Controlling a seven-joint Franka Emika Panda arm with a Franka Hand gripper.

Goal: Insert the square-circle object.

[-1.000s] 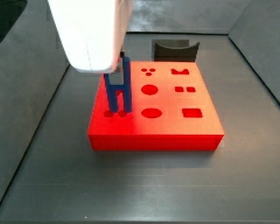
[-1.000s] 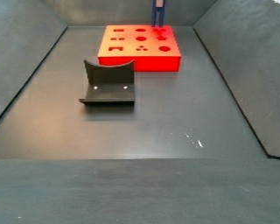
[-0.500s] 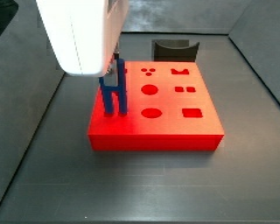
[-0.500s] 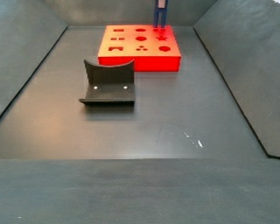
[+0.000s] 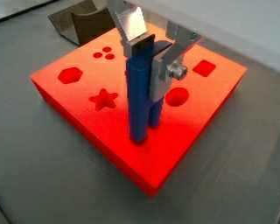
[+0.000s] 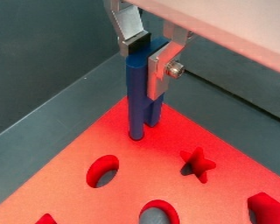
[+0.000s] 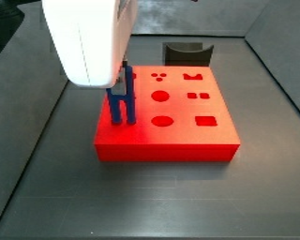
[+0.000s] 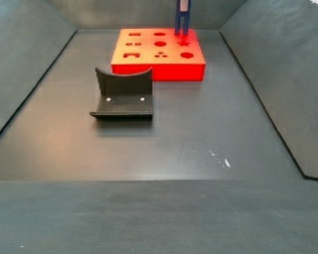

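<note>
The square-circle object is a slim blue bar (image 5: 143, 96) with two prongs at its lower end. It stands upright on the red block (image 5: 195, 118) near one corner. It also shows in a wrist view (image 6: 139, 96) and in both side views (image 7: 120, 105) (image 8: 183, 14). My gripper (image 5: 150, 58) is shut on the bar's upper end, with the silver fingers on either side of it (image 6: 149, 57). In a side view the gripper (image 7: 121, 77) hangs over the left edge of the red block (image 7: 178, 131). I cannot tell whether the prong tips are inside a hole.
The red block (image 8: 159, 62) has several shaped holes, among them a star (image 6: 196, 164), a circle (image 7: 161, 121) and a square (image 7: 205, 120). The dark fixture (image 8: 122, 94) stands on the grey floor apart from the block, and also shows behind it (image 7: 187, 51). Grey walls enclose the floor.
My gripper and the blue bar have shifted a little to the left over the red block. The bar stays upright and held.
</note>
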